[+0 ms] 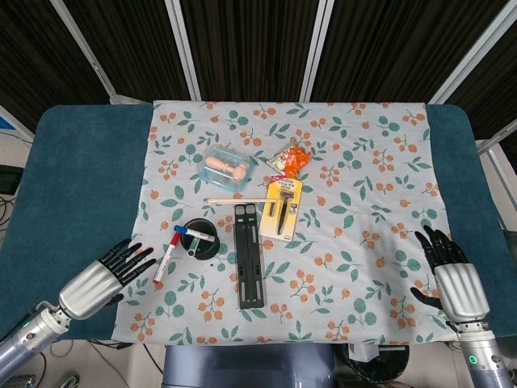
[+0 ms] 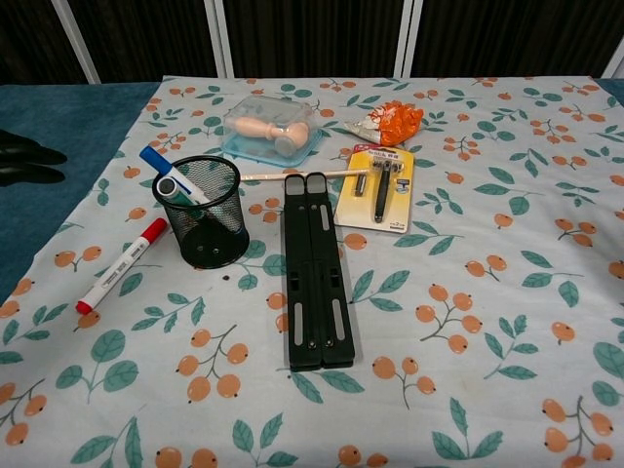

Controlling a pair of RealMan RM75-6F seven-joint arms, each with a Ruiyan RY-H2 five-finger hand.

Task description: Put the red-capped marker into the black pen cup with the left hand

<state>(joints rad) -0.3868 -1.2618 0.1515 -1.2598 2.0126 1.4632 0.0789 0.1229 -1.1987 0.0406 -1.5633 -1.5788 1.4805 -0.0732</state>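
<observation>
The left hand (image 1: 103,275) rests with fingers spread and empty at the near-left bench edge. Just beyond its fingertips lies the white, red-capped marker (image 1: 166,257) on the floral cloth, long axis running away from the hand and slightly rightward, red cap at the far end. Immediately past it stands the black mesh pen cup (image 2: 203,210), already holding a blue-capped marker. The right hand (image 1: 448,271), also spread and empty, sits well apart, so the left is nearer.

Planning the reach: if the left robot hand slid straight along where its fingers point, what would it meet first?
Probably the red-capped marker lying just beyond the left robot hand, before the black pen cup; height above the cloth is unclear.
</observation>
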